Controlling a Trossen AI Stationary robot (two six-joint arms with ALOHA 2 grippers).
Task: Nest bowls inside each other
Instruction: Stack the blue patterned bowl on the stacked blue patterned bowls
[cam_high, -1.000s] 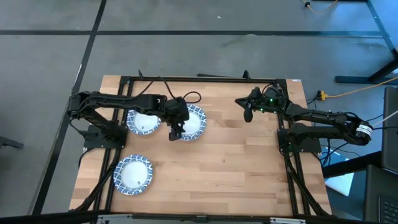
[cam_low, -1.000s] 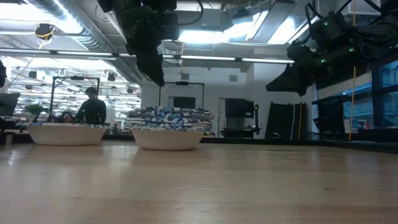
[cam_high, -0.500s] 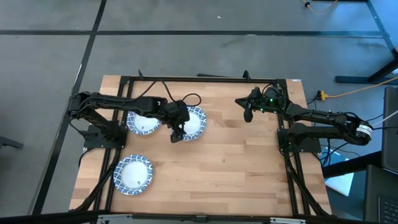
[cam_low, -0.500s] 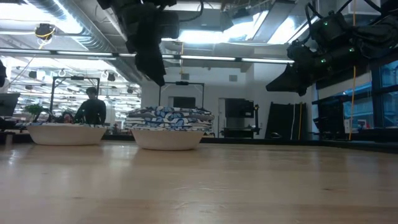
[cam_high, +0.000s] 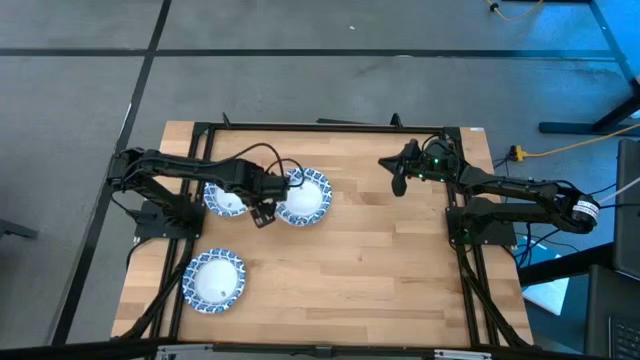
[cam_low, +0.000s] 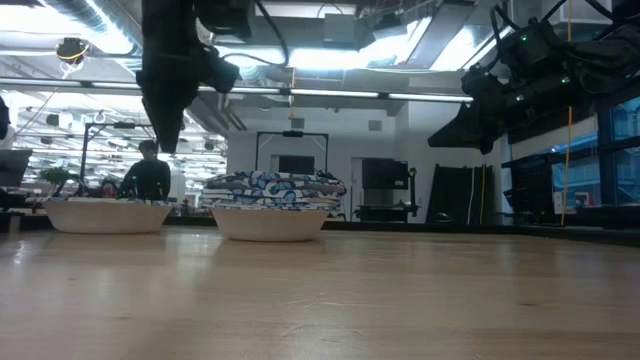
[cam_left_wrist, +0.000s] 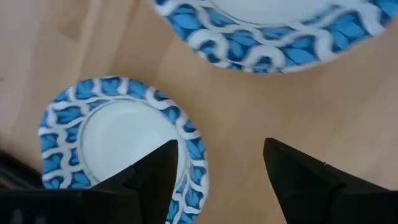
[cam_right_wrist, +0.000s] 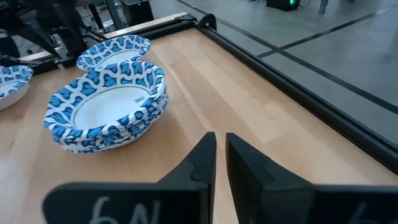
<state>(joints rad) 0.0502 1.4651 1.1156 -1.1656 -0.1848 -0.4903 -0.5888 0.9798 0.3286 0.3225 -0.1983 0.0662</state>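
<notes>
High view is showing the left gripper (cam_high: 262, 214), jaws spread and holding nothing, hovering between the single bowl (cam_high: 226, 197) at 9 o'clock and the nested stack (cam_high: 303, 197); next, it needs lowering onto that bowl's rim. Right gripper (cam_high: 399, 186), jaws pressed together, is waiting at 3 o'clock.

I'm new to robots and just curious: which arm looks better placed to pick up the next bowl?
The left. Its open left gripper hangs between the single bowl and the bowl stack, while the right gripper waits raised, off toward the table's far right.
</notes>
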